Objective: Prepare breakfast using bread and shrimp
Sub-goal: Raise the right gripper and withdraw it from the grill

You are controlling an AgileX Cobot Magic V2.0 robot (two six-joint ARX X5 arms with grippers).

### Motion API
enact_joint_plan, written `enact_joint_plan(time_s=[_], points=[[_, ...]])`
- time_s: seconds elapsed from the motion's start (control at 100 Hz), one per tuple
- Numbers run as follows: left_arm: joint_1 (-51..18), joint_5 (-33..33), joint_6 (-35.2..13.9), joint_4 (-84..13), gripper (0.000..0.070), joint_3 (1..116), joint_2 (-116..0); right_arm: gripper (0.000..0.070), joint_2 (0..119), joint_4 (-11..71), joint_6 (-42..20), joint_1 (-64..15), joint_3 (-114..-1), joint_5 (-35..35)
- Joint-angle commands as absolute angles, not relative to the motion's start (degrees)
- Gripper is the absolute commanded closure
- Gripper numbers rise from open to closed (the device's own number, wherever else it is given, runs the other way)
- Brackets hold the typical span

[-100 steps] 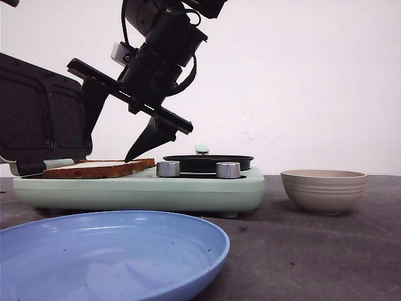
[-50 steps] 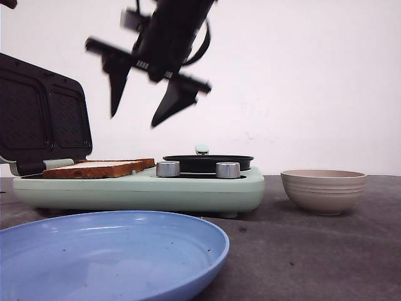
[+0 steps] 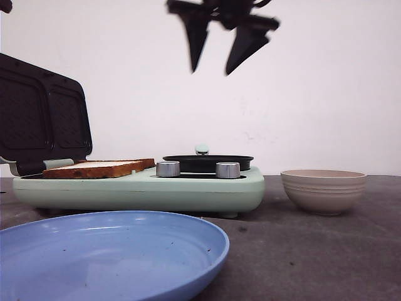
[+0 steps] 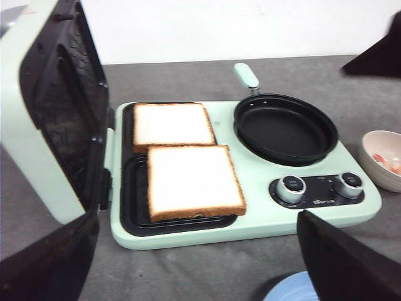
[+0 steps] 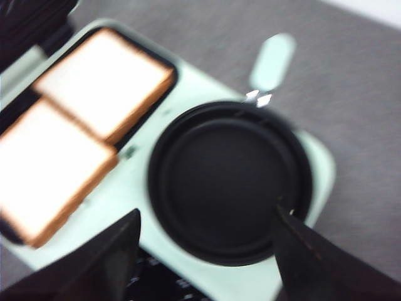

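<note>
Two slices of white bread lie side by side on the open sandwich plates, the far slice [image 4: 173,124] and the near slice [image 4: 193,180]; they also show in the front view [image 3: 94,168] and in the right wrist view [image 5: 103,81]. Pinkish shrimp [image 4: 390,163] lie in the beige bowl [image 3: 323,190]. My right gripper [image 3: 212,70] is open and empty, high above the black pan [image 3: 208,162]; in its wrist view [image 5: 207,213] the pan [image 5: 229,182] lies below it. My left gripper [image 4: 197,238] is open and empty, in front of the appliance.
The mint-green breakfast maker [image 3: 138,188] has its black lid [image 3: 41,116] standing open at the left and two silver knobs [image 3: 228,170] on its front. A blue plate [image 3: 106,257] lies near the table's front edge.
My right gripper has lifted away from the bread and moved up and to the right, to above the pan. The bread has stayed in place.
</note>
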State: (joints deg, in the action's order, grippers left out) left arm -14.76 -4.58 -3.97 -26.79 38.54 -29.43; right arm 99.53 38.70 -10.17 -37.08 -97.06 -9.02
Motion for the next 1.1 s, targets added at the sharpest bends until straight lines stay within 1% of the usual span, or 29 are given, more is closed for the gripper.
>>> enact_joint_plan(time_s=[0.0, 0.12, 0.22, 0.39, 0.5, 0.65, 0.76, 0.93, 1.09], points=[[-14.96, -4.27, -3.42, -26.15, 0.0145, 38.72, -29.47, 0.0289, 98.76, 38.70, -8.25, -36.99, -98.67, -8.91], [-14.96, -4.21, -3.42, -26.13, 0.0144, 38.72, -29.50, 0.0289, 96.97, 39.66, -6.46, -35.14, -98.52, -8.25], [-14.96, -4.10, -3.44, -26.13, 0.0145, 38.72, -29.47, 0.0289, 95.37, 39.75, -6.39, -33.41, -97.54, -5.26], [-14.96, -3.99, -3.49, -26.13, 0.0145, 38.72, -29.47, 0.0290, 90.45, 36.71, -6.37, -31.48, -91.39, -3.62], [-14.96, -3.99, -3.60, -26.13, 0.0145, 38.72, -29.47, 0.0290, 85.06, 30.98, -6.02, -30.52, -82.98, -1.93], [-14.96, -3.99, -3.73, -26.11, 0.0145, 38.72, -29.47, 0.0291, 75.46, 21.50, -2.96, -30.17, -67.83, -0.27], [-14.96, -3.99, -3.77, -26.09, 0.0145, 38.72, -29.47, 0.0291, 68.14, 15.92, -2.57, -30.17, -57.12, 0.01], [-14.96, -4.01, -4.14, -26.11, 0.0145, 38.72, -29.50, 0.0291, 58.78, 11.18, -3.86, -30.20, -44.73, 0.05], [-14.96, -4.03, -4.16, -26.15, 0.0145, 38.72, -29.50, 0.0291, 52.23, 8.80, -5.19, -30.17, -37.26, -0.01]])
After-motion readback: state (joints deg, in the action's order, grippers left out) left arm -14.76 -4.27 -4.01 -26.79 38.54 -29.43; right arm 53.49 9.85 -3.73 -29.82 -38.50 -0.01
